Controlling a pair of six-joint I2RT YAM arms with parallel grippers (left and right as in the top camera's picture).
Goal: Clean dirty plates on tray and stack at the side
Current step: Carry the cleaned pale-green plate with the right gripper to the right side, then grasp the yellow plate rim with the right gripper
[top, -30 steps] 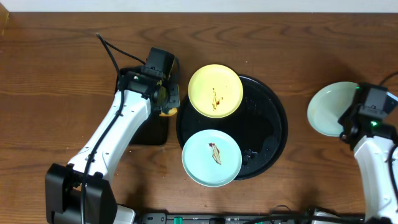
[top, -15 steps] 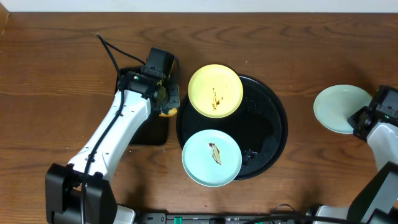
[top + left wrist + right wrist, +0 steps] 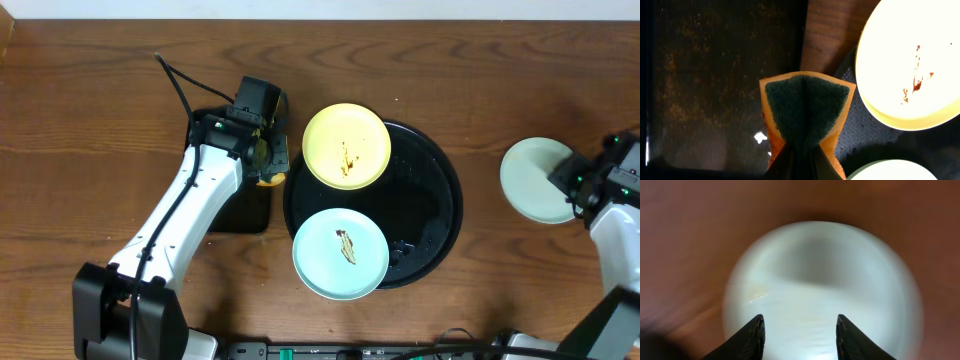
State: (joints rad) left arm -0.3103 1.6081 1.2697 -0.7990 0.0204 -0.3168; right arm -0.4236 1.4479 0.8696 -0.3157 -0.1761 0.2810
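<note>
Left gripper (image 3: 801,164): clamped on orange-and-green sponge (image 3: 806,112), over rectangular tray (image 3: 715,75) edge.
Right gripper (image 3: 800,336): fingers spread, empty, above clean plate (image 3: 535,180), which sits on the table right of round tray (image 3: 425,195).
Yellow plate (image 3: 346,146), blue plate (image 3: 340,253): smeared, overlapping round tray's left rim.

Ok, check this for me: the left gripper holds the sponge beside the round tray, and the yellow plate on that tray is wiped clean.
Not quite. The yellow plate isn't clean: brown smears mark its middle, plain in the overhead and left wrist views. The rest holds: the left gripper holds the sponge beside the round tray.
</note>
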